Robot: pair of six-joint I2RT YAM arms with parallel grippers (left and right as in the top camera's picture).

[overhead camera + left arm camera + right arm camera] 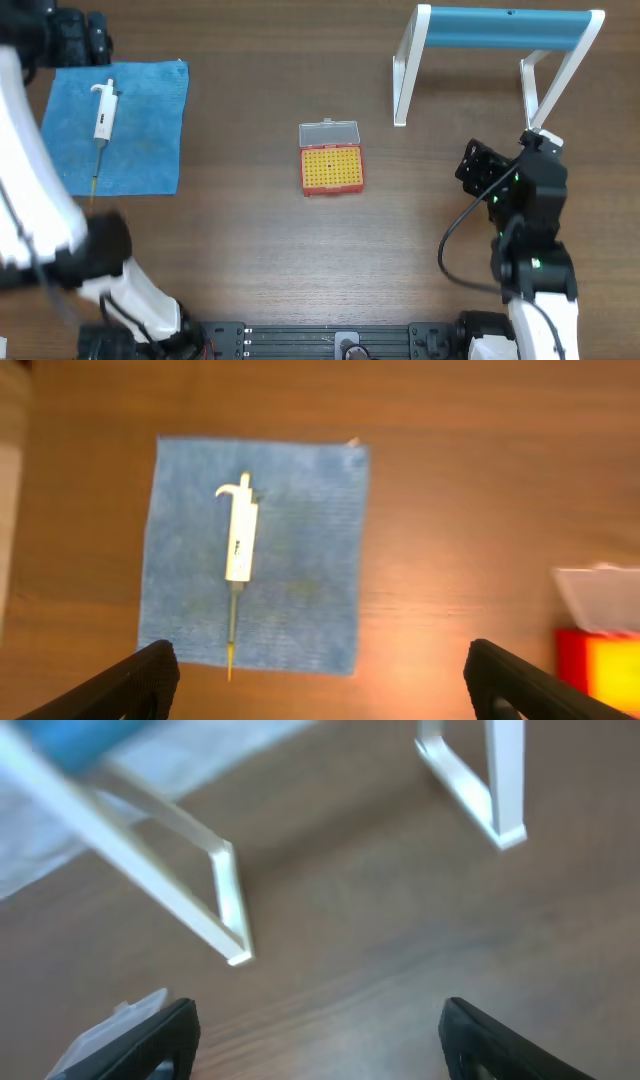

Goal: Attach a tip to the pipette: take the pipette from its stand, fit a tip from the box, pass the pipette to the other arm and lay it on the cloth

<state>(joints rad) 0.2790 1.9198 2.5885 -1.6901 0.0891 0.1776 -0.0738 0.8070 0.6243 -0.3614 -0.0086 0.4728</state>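
Observation:
The pipette (105,112) lies on the blue cloth (150,150) at the back left, a white body with a yellow tip (94,184) fitted, pointing toward the front. The left wrist view looks down from high up on the pipette (240,540) and cloth (310,560). My left gripper (318,655) is open and empty. The orange tip box (332,168) stands mid-table with its clear lid open. My right gripper (478,168) hangs low in front of the pipette stand (510,30); it (318,1012) is open and holds nothing.
The stand's white legs (225,900) rise from the brown table just beyond the right fingers. The tip box (600,650) sits to the cloth's right in the left wrist view. The left arm's white link (30,170) runs along the table's left edge.

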